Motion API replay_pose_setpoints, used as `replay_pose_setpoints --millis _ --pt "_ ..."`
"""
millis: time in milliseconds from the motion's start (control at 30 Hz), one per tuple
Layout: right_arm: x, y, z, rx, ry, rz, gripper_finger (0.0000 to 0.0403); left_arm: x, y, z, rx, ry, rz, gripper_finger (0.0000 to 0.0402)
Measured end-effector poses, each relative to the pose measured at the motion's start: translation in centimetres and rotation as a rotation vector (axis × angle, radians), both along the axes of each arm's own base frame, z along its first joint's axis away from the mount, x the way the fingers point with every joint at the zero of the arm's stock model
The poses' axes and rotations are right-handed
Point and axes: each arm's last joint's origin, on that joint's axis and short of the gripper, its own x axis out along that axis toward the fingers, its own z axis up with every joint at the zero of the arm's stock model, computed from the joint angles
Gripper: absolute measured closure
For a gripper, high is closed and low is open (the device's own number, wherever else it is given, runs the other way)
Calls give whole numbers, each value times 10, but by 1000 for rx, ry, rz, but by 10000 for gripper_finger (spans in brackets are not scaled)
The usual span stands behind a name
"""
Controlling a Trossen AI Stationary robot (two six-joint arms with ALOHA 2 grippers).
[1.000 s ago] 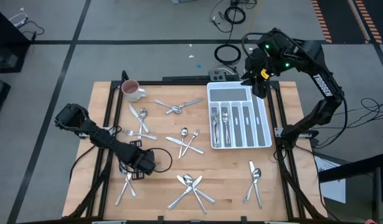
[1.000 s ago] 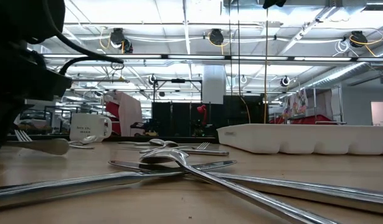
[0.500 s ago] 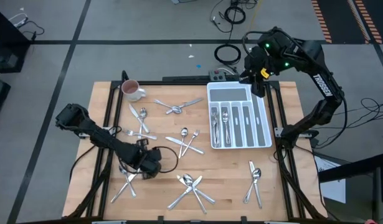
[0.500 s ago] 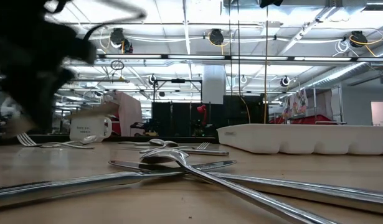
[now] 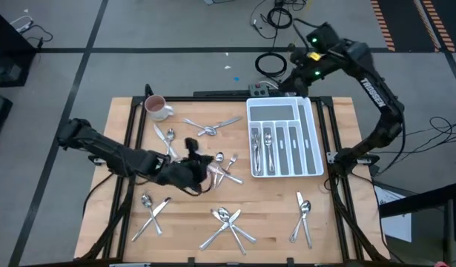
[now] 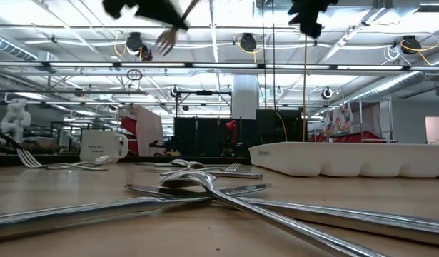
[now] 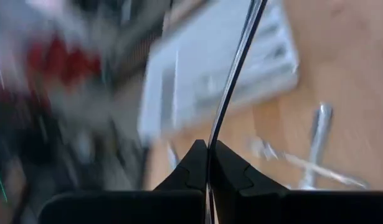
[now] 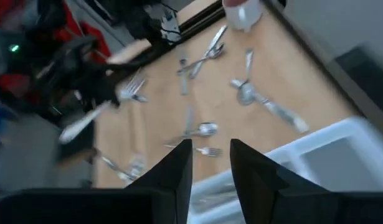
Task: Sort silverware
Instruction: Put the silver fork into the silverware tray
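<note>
Along the near edge of the pale wooden surface (image 5: pixel 272 222) lie three loose groups of shiny silver-coloured metal cutlery: a spoon and knife pair (image 5: pixel 151 211) toward the near left corner, a crossed heap of spoons and knives (image 5: pixel 228 224) at the middle of that edge, and a knife and spoon cluster (image 5: pixel 302 215) toward the near right corner. Farther in, over the middle of the surface, the left arm's dark claw (image 5: pixel 189 169) is lifted clear of the wood and clamped shut on a slim silver fork (image 6: pixel 164 41), whose handle runs up between the two pressed fingers (image 7: pixel 192 169) in the left wrist view and whose tines show high up in the low view. Just beside that claw, a few more pieces (image 5: pixel 226 169) rest on the wood. The white divided plastic tray (image 5: pixel 311 141) sits toward the right edge with several pieces of silverware (image 5: pixel 262 144) already in its left compartments. Nearer the far edge lie a crossed knife and spoon (image 5: pixel 210 126) and another small group (image 5: pixel 165 137); a white mug (image 5: pixel 157 107) stands at the far left corner. The right arm's claw (image 5: pixel 296 63) hangs beyond the far edge, behind the tray, its fingers (image 8: pixel 172 174) standing partly apart and holding nothing.
</note>
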Motion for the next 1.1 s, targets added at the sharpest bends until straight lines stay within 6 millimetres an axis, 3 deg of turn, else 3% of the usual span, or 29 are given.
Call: replay_pose_setpoints --millis 167,333,433,633,867,1100 --pt "21 -15 -53 297 -79 45 305 14 4 29 158 -177 -194 394" --pt "44 -12 -86 494 -191 188 305 18 10 37 270 -206 -239 394" --pt "61 -4 -89 470 -240 254 305 20 13 35 307 -185 -249 394" --pt "88 20 -70 300 -414 487 294 27 19 35 231 -239 -379 394" --pt "96 37 -70 262 -438 585 274 30 22 47 122 -407 -501 394" --pt "105 52 -75 296 -408 631 248 35 22 40 100 -384 -587 394"
